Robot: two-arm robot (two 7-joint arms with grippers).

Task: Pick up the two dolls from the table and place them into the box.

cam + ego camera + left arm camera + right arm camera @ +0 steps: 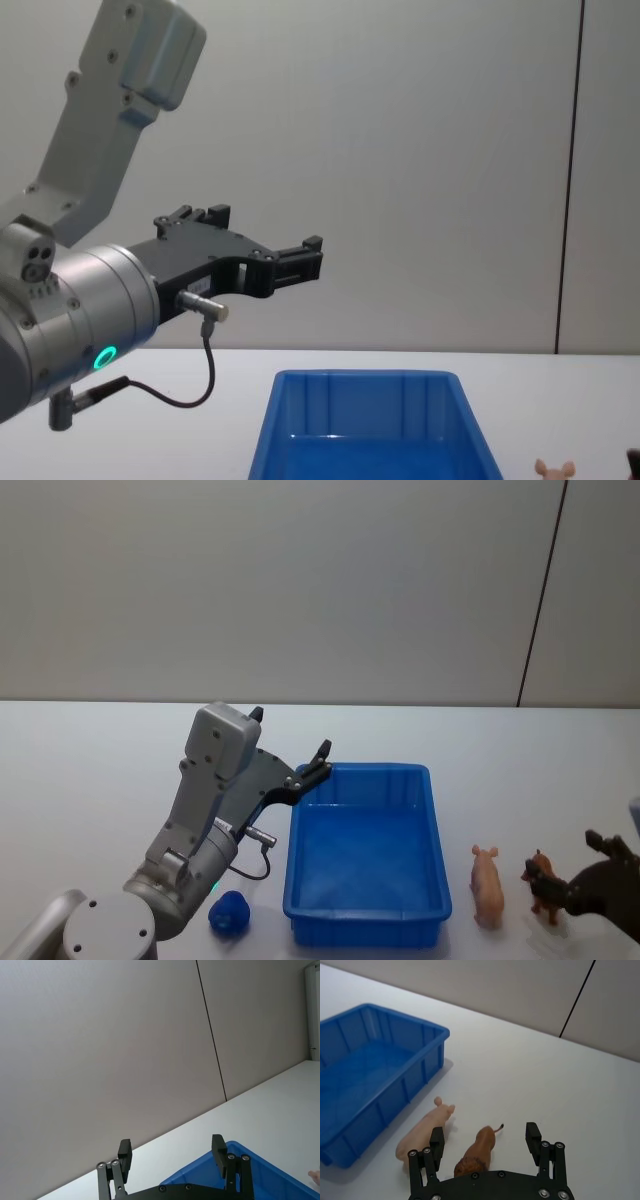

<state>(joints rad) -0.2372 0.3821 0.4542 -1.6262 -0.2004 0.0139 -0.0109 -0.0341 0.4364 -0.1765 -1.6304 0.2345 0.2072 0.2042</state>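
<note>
Your right gripper, fingers wide, straddles a brown toy beside the pink doll; your left gripper gapes empty above the box, blue doll outside on the table, nothing placed yet.

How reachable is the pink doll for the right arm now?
Probably yes: the right gripper, jaws open, is beside the pink doll, which lies clear of the box. A brown toy before the jaws needs sidestepping.

The right end effector, fingers spread, flanks brown toy beside pink doll.
</note>
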